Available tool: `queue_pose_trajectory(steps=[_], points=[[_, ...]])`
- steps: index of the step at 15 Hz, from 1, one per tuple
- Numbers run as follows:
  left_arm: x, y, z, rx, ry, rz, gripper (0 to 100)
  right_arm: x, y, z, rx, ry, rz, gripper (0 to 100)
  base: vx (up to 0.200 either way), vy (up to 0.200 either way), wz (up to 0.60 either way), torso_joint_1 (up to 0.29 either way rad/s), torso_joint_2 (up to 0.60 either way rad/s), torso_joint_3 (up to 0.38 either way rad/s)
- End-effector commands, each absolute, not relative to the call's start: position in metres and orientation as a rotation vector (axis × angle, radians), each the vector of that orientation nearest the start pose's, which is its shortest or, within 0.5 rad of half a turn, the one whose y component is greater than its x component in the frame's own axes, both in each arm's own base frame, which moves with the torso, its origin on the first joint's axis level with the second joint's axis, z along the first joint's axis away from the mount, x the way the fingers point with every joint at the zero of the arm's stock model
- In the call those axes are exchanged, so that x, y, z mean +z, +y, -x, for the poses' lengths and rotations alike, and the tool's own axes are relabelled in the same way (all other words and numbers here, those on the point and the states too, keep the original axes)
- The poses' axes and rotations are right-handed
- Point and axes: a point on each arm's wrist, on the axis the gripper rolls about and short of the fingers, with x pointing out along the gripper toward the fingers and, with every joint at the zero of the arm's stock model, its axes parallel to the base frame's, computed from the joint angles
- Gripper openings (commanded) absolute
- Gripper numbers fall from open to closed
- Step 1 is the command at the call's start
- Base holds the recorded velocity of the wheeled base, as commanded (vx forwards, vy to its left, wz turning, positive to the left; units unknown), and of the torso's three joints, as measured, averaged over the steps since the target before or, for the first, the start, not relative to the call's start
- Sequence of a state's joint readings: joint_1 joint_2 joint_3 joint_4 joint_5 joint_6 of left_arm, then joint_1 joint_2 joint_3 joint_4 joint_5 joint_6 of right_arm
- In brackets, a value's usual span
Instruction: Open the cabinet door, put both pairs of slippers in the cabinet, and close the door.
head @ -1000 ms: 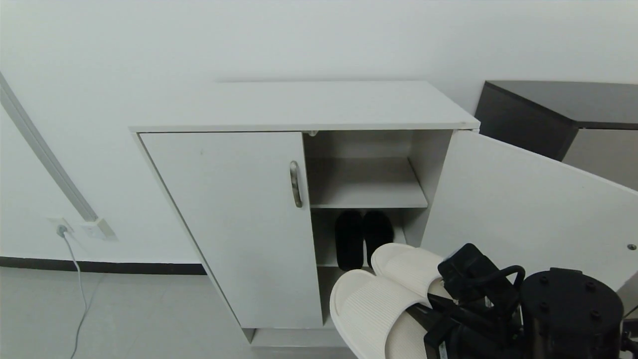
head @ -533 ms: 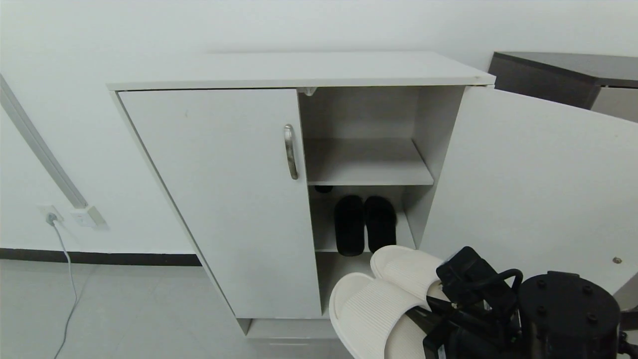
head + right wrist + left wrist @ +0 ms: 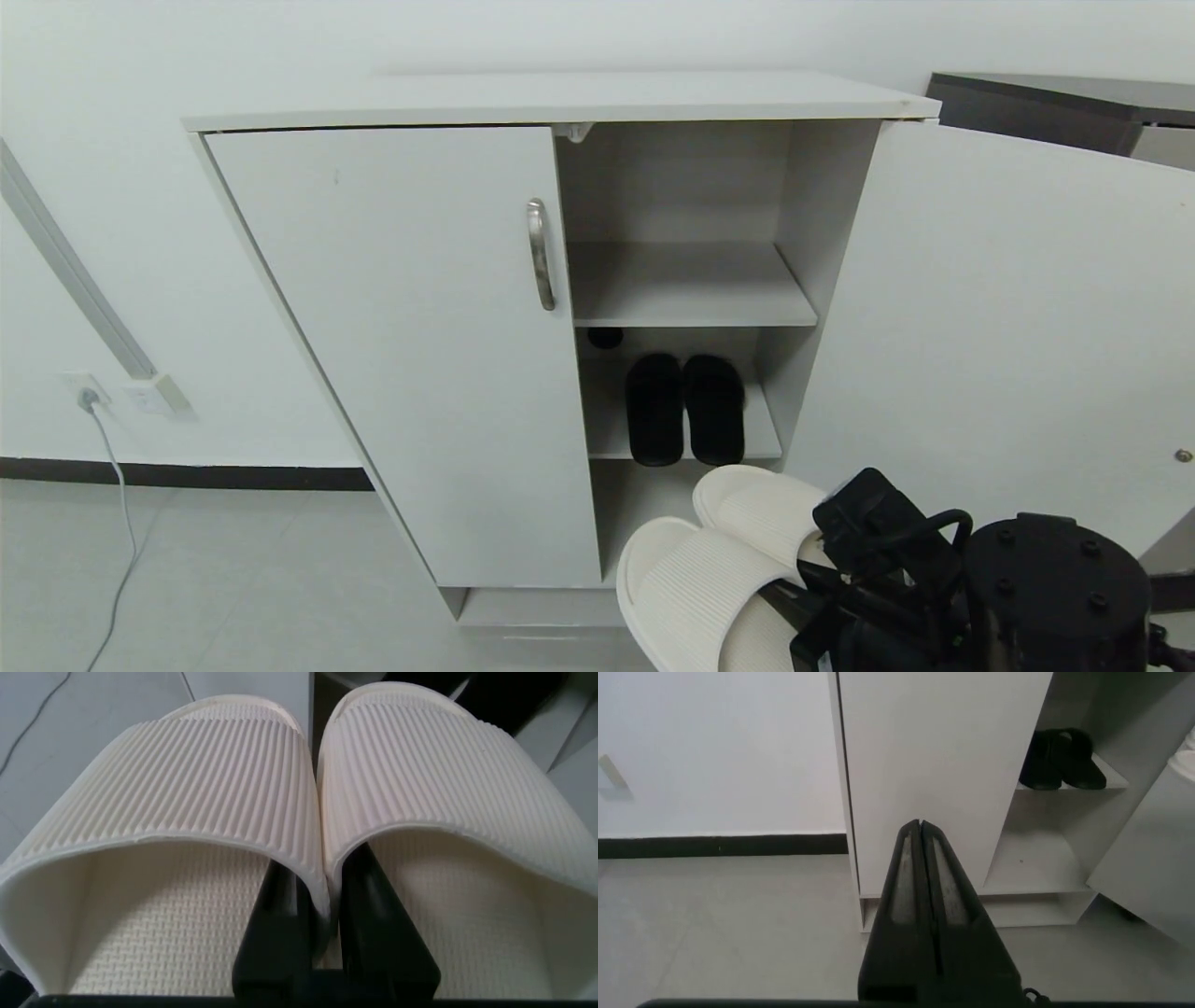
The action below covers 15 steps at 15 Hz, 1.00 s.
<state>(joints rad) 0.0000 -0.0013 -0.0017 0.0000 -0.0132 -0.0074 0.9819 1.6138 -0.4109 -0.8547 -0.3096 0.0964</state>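
The white cabinet [image 3: 560, 98] stands against the wall with its left door [image 3: 401, 355] closed and its right door [image 3: 1008, 327] swung open. A black pair of slippers [image 3: 686, 408] lies side by side on the middle shelf, and the black pair [image 3: 1064, 758] is also in the left wrist view. My right gripper [image 3: 789, 593] holds the white ribbed pair of slippers [image 3: 709, 569] low in front of the open half, toes toward the cabinet. In the right wrist view that gripper [image 3: 324, 924] is shut on the two touching inner walls of the white slippers [image 3: 234, 793]. My left gripper [image 3: 920, 835] is shut and empty, well above the floor facing the closed door.
The upper shelf [image 3: 686, 285] and the bottom compartment [image 3: 644, 523] are bare. A metal handle [image 3: 539, 254] sticks out from the left door. A dark piece of furniture [image 3: 1055, 107] stands behind the open door. A wall socket with a cable [image 3: 89, 392] is at the left, above open floor [image 3: 233, 579].
The head camera has moved: the cabinet now sits higher and larger in the picture. The white slippers stay held in my right gripper as before.
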Motion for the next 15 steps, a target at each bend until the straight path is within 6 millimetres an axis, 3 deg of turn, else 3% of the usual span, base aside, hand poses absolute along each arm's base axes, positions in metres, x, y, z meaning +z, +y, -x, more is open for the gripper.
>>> queue_pose_trajectory(steps=[1, 4, 6, 12, 15], points=[[0.076, 0.000, 0.023, -0.012, -0.001, 0.008, 0, 0.128, 0.197, -0.139, 0.654, 0.316, 0.122, 0, 0.000, 0.000, 0.00, 0.000, 0.00, 0.000], [0.076, 0.000, 0.023, -0.014, -0.001, 0.008, 0, 0.125, 0.200, -0.140, 0.662, 0.297, 0.123, 0, 0.000, 0.000, 0.00, 0.000, 0.00, 0.000], [0.076, 0.000, 0.023, -0.014, -0.001, 0.008, 0, 0.120, 0.201, -0.140, 0.665, 0.296, 0.136, 0, 0.000, 0.000, -0.60, 0.000, 0.00, 0.005], [0.076, 0.000, 0.023, -0.014, -0.001, 0.008, 0, 0.120, 0.202, -0.136, 0.680, 0.286, 0.133, 0, 0.000, 0.000, 0.00, 0.000, 0.00, 0.000], [0.076, 0.000, 0.023, -0.014, -0.001, 0.008, 0, 0.129, 0.215, -0.142, 0.660, 0.250, 0.102, 0, 0.000, 0.000, 0.00, 0.000, 0.00, 0.000]])
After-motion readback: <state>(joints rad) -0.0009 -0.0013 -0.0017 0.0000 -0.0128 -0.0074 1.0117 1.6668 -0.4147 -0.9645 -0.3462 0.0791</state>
